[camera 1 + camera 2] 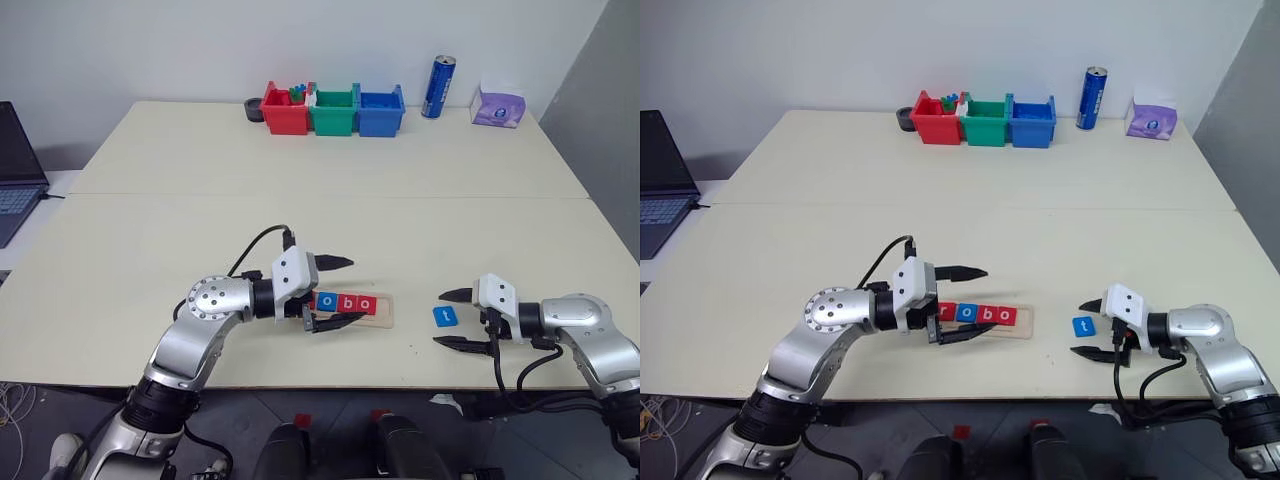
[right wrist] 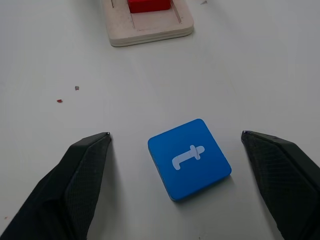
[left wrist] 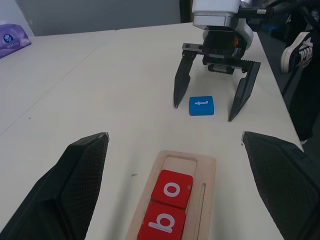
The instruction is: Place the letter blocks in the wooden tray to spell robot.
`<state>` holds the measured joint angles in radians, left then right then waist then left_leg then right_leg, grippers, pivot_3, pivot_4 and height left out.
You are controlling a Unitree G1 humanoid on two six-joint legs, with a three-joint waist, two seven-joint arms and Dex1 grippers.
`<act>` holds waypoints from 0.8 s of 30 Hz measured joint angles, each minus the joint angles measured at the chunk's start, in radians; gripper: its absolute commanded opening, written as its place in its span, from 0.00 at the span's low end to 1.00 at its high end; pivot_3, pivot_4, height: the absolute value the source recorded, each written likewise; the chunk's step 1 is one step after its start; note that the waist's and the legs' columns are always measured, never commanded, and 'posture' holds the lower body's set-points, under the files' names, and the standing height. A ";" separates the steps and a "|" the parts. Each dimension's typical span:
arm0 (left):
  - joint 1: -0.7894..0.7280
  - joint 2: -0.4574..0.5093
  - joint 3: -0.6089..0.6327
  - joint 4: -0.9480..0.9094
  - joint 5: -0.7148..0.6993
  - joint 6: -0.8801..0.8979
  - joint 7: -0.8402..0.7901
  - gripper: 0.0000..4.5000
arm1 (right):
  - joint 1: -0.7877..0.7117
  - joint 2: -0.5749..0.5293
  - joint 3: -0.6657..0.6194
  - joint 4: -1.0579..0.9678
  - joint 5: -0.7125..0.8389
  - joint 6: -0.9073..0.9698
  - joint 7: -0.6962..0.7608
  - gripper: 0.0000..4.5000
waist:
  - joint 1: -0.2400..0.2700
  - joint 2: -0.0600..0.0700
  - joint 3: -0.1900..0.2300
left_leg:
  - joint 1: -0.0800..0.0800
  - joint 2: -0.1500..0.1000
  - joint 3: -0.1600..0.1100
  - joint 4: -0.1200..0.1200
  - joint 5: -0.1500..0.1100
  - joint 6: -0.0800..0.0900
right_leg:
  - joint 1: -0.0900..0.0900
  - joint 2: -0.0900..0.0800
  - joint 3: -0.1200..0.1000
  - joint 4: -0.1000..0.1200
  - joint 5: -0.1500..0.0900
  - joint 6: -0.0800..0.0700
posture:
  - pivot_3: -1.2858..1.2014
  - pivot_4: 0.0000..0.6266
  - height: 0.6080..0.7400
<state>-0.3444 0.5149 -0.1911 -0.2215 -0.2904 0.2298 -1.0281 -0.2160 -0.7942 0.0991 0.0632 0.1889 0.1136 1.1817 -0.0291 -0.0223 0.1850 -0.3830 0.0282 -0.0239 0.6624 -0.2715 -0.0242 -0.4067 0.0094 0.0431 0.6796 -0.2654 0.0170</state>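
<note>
Pale wood shows low in the centre of the left eye view, where the wooden tray (image 1: 384,312) lies on the cream table (image 1: 330,210). In its groove sit letter blocks (image 1: 345,303) in a row; a blue o, a red b and a red o can be read, and the left end of the row is hidden behind the left gripper (image 1: 338,291). The groove's right end is bare wood. That left gripper reaches in from the lower left with its two black fingers spread wide, one on each side of the tray's left end, gripping nothing.

To the right of the tray, apart from it, the blue t block (image 1: 445,316) lies flat on the table. The right gripper (image 2: 175,150) comes in from the lower right, its fingers spread on either side of the t block with table showing between each fingertip and the block, so it does not pinch it.

Along the far edge, upper centre of the frame, stand a red bin (image 1: 285,109), a green bin (image 1: 333,112) and a blue bin (image 1: 380,112). A blue can (image 1: 438,87) and a purple tissue pack (image 1: 497,105) sit to their right. A laptop (image 1: 18,170) is at the left edge.
</note>
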 measured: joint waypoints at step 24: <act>-0.013 0.155 0.098 0.120 -0.023 -0.067 -0.143 1.00 | -0.190 0.136 0.111 -0.086 -0.005 0.135 -0.027 0.33 | 0.005 0.000 0.000 | -0.001 0.001 -0.002 0.000 0.000 0.000 | 0.000 0.000 -0.002 0.000 0.001 -0.004 | 0.52 0.24 1.00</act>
<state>-0.3572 0.6697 -0.0926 -0.1017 -0.3137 0.1625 -1.1714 -0.4064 -0.6584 0.2100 -0.0226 0.1842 0.2482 1.1546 -0.0243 -0.0220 0.1854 -0.3843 0.0289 -0.0256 0.6624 -0.2715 -0.0242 -0.4071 0.0090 0.0414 0.6795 -0.2645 0.0132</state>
